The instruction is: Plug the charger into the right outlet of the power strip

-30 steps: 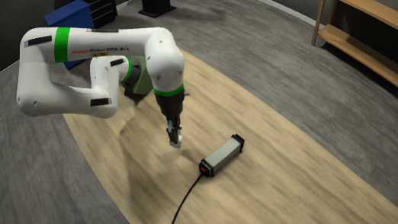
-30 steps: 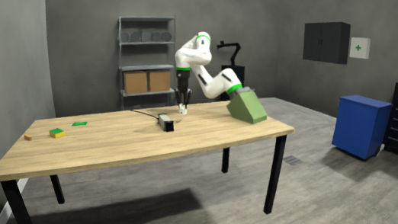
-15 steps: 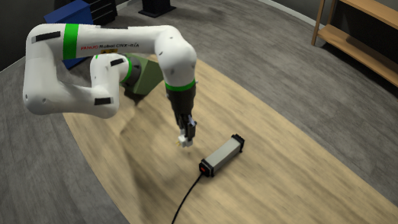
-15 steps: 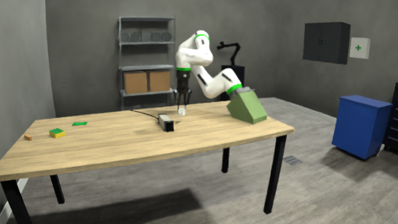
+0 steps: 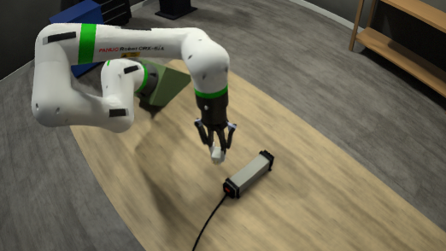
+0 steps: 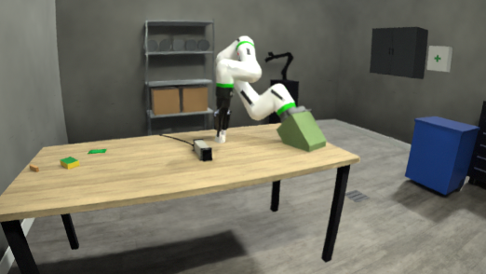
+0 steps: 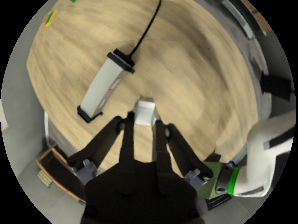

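Note:
My gripper (image 5: 217, 151) (image 6: 221, 133) (image 7: 144, 108) is shut on a small white charger (image 5: 217, 155) (image 6: 222, 138) (image 7: 144, 112) and holds it just above the table, pointing down. The grey power strip (image 5: 249, 172) (image 6: 202, 149) (image 7: 103, 86) lies on the wooden table (image 5: 325, 201) (image 6: 154, 177) a short way beside the charger, apart from it. It has black end caps, a red switch at one end and a black cable (image 5: 209, 224) (image 7: 149, 22) leaving that end. Its outlets do not show in these views.
The robot's green base wedge (image 5: 164, 83) (image 6: 300, 130) stands at the table's far end. A yellow-green block (image 6: 69, 162), a flat green patch (image 6: 97, 151) and a small brown block (image 6: 33, 168) lie far off at the other end. A shelf (image 6: 179, 75) stands behind.

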Tool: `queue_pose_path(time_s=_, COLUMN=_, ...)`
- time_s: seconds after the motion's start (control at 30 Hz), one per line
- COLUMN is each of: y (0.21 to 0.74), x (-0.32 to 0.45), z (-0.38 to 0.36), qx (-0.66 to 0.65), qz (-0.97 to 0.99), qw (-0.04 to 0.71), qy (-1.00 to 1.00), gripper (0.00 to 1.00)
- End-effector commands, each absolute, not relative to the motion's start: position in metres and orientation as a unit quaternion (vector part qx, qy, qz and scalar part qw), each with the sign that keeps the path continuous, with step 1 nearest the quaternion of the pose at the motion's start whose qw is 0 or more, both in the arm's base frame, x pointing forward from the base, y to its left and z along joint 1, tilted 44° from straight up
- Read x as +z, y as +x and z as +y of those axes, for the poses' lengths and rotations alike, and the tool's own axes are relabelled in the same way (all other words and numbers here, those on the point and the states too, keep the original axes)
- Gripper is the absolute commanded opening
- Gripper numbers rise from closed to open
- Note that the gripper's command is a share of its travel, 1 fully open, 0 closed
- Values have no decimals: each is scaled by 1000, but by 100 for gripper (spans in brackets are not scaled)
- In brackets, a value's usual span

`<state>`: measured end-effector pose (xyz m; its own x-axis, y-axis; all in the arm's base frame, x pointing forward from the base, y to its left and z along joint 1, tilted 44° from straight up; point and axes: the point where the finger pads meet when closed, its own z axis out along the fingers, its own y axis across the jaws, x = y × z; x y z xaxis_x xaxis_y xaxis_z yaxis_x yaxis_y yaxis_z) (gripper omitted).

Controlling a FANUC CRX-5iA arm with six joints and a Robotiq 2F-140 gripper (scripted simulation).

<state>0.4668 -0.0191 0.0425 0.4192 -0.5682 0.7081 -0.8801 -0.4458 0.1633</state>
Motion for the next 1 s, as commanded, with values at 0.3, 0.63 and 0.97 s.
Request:
queue_pose_path(time_s=0.3, y=470, x=40, z=-16, qx=173, qz=-168, qw=342, qy=908, gripper=10)
queue_pose_path(time_s=0.63, y=470, x=39, z=-17, qx=91, qz=-22, qw=363, qy=927, gripper=10)
queue_pose_path(time_s=0.97, y=471, x=33, z=-23, qx=91, qz=-22, qw=363, qy=927, gripper=10)
